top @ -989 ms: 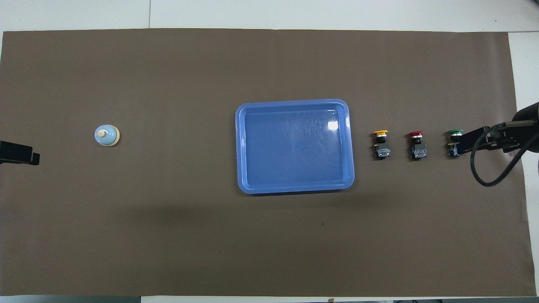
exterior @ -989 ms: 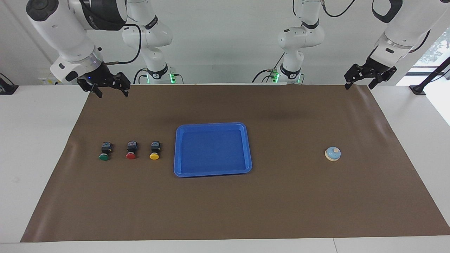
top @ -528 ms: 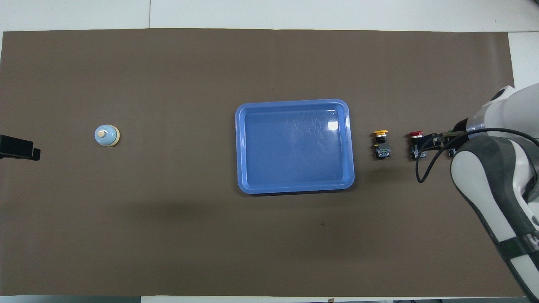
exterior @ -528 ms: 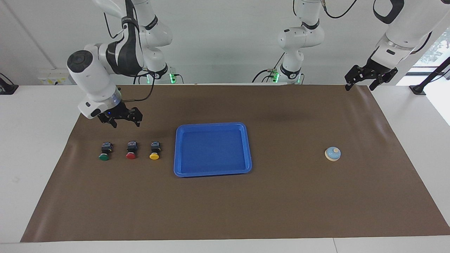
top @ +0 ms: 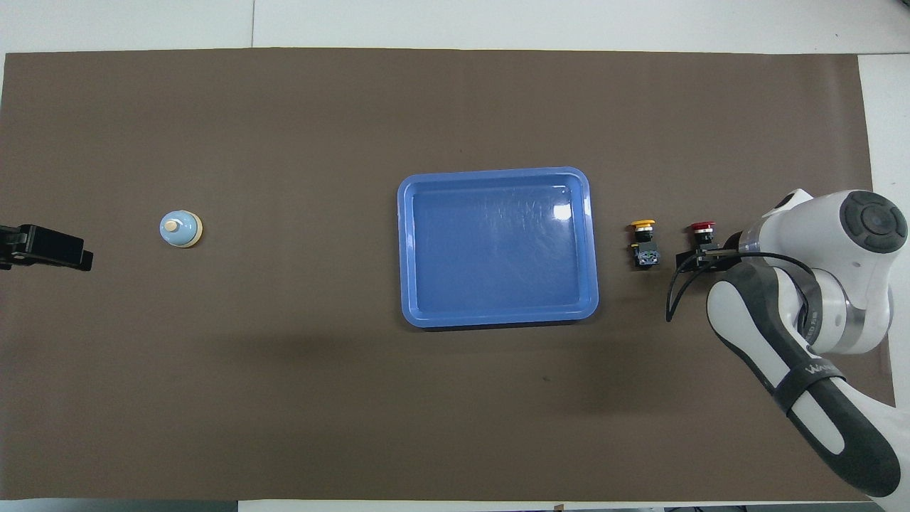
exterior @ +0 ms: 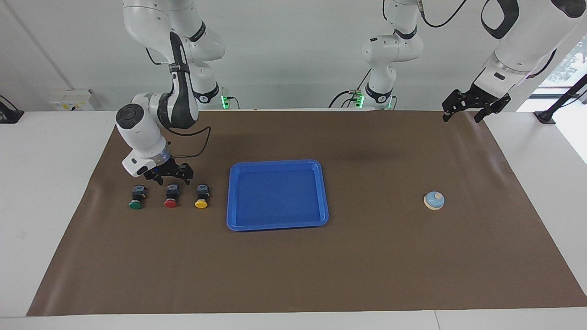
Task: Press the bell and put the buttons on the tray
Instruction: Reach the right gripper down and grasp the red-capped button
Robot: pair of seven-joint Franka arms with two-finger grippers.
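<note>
A: What lies on the brown mat [exterior: 367, 256]?

B: A glossy blue plastic tray [exterior: 278, 222], rectangular with rounded corners and a raised rim, at the middle. Toward the right arm's end stand three blocky black push-buttons in a row: the green button [exterior: 135, 198], the red button [exterior: 171, 196] and the yellow button [exterior: 202, 196], the yellow one beside the tray. In the facing view they sit at nine o'clock from the tray, and the bell [exterior: 434, 200], a smooth light-blue dome with a cream knob, at three o'clock.

A: And the grippers?

B: The right gripper [exterior: 174, 179] hangs low over the red button's black body with its fingers spread wide, holding nothing; whether it touches, I cannot tell. The left gripper [exterior: 462, 111] waits, spread and empty, over the mat's left end in the overhead view, at nine o'clock from the bell, well apart.
</note>
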